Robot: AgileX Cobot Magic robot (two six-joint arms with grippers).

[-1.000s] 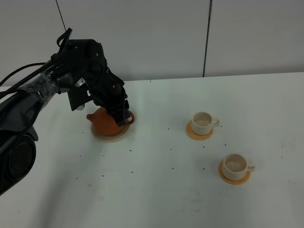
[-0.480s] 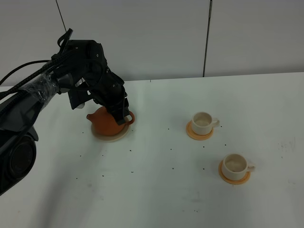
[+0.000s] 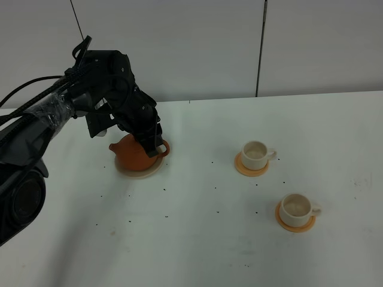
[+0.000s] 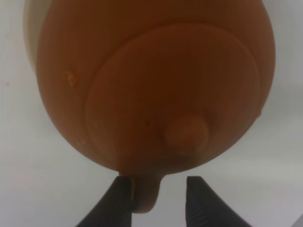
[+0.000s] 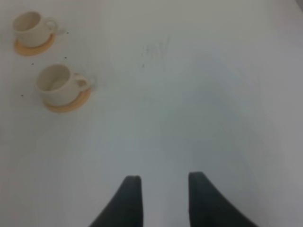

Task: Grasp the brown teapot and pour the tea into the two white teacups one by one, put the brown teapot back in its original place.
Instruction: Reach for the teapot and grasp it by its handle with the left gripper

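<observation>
The brown teapot (image 3: 130, 155) sits on its pale saucer (image 3: 142, 174) at the left of the table, lid on. My left gripper (image 3: 154, 146) is down at the pot's handle side. In the left wrist view the teapot (image 4: 156, 85) fills the frame, and its loop handle (image 4: 144, 194) stands between my open fingers, against one of them and with a gap to the other. The two white teacups (image 3: 255, 153) (image 3: 296, 207) stand on orange coasters at the right. No tea shows. My right gripper (image 5: 161, 198) hangs open over bare table, away from the cups (image 5: 29, 26) (image 5: 56, 84).
The white table (image 3: 197, 239) carries small dark specks. A grey panelled wall (image 3: 257, 42) rises behind its far edge. The left arm's black links and cables (image 3: 54, 107) reach in from the left side.
The left gripper and teapot have barely shifted; the fingers have drawn in a touch around the handle. The right arm has not moved.
</observation>
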